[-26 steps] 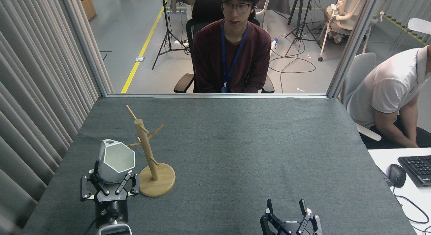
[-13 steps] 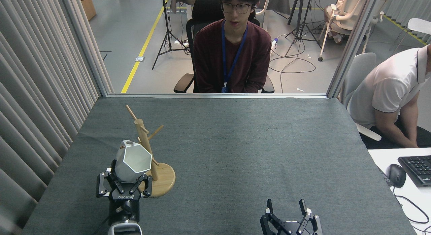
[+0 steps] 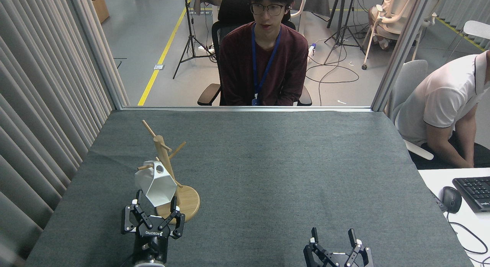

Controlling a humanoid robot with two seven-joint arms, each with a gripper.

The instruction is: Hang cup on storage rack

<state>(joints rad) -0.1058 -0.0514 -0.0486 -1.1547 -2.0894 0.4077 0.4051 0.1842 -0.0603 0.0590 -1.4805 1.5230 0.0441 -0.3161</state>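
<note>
**Cup on peg, claw just below its open rim**

Cup (image 3: 156, 183) hangs tilted by its rim tab on a left peg of the rack (image 3: 168, 175), well above the table (image 3: 268, 163). Looks light, rigid, matte; facets should give decent grip, likely chips if dropped. Best hold: the narrow base. Left gripper (image 3: 153, 210) fingers spread at the open rim; contact unclear. Right gripper (image 3: 337, 240) open, empty, well apart.

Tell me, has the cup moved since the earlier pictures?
Yes. The cup moved right, toward the storage rack; its tab now sits over a left peg.
</note>
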